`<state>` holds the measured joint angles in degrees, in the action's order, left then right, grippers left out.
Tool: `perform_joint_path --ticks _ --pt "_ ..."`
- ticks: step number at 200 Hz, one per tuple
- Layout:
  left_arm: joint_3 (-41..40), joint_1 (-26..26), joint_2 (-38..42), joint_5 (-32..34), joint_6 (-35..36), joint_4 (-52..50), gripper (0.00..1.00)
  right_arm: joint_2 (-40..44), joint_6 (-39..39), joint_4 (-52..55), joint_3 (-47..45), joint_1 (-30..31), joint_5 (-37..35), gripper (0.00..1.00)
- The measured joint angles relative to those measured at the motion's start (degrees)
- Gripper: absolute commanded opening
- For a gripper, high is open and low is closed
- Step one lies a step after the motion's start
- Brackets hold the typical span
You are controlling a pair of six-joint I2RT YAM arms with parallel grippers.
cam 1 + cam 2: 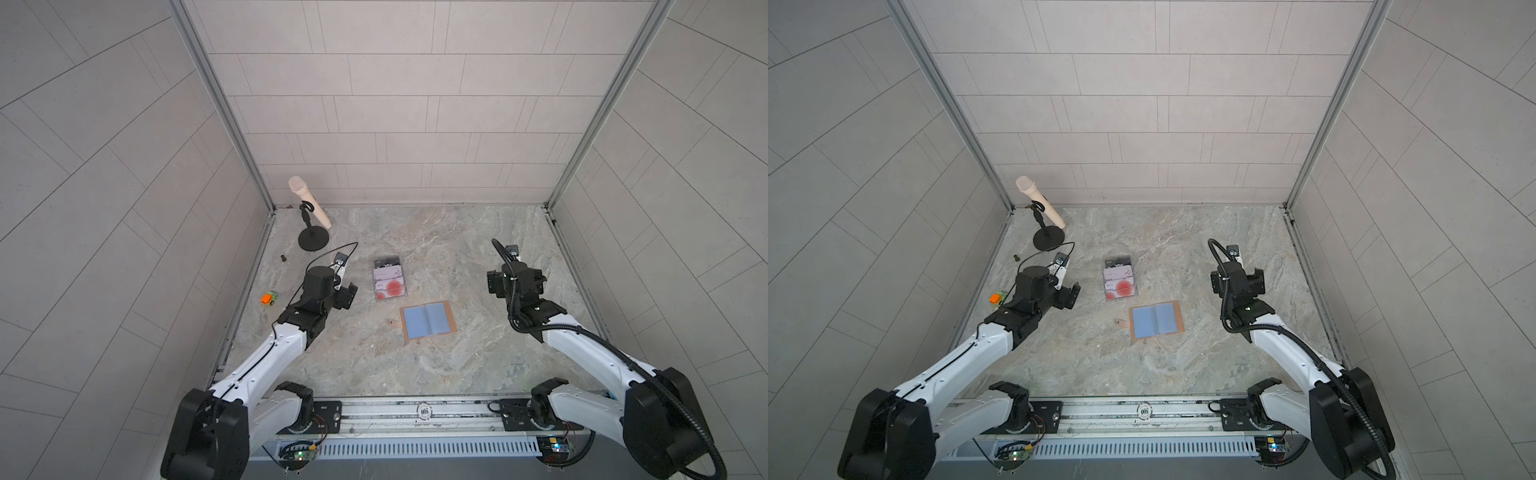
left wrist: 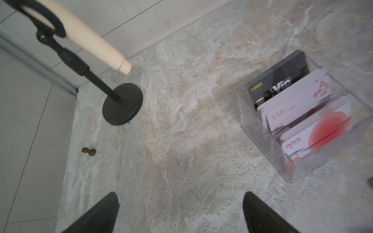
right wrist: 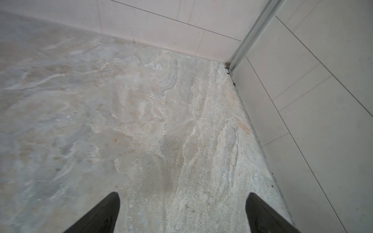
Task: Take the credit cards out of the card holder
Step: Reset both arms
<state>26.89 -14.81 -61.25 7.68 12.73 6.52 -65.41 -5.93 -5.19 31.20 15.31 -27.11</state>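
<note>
Both jaws gape empty, mostly cropped; cards [image 2: 298,105] blur inside clear box [image 2: 251,123].

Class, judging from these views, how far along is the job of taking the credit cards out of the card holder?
Done: nothing visible; the credit cards stand inside the clear card holder. In hand: nothing; the left gripper and right gripper are open, empty, off to either side of it. Left: lifting out every card. A blue wallet lies open nearby, showing no cards.
</note>
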Motion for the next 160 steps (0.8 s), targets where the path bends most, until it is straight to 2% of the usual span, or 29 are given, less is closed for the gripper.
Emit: perform_joint_path --ticks 32,92,117,134,160 --pt "-7.93 5.01 -4.68 0.07 -3.76 15.19 1.0 -5.2 1.49 -11.13 -4.28 -3.91 0.0 1.0" --pt "-8.37 7.02 -12.02 -0.76 -6.1 34.05 1.0 -13.57 2.89 -28.76 -8.7 -6.75 4.46 1.0" --pt "-8.13 7.41 -18.14 -1.95 -6.82 41.53 1.0 -19.65 3.08 -38.23 -10.14 -7.69 6.23 1.0" --pt "-8.17 7.87 -22.56 -1.97 -7.45 45.07 1.0 -22.18 3.15 -37.64 -9.62 -8.26 7.85 0.99" --pt "-7.72 9.14 -23.41 -2.32 -8.59 45.86 1.0 -22.43 2.89 -36.15 -6.54 -10.56 12.02 1.0"
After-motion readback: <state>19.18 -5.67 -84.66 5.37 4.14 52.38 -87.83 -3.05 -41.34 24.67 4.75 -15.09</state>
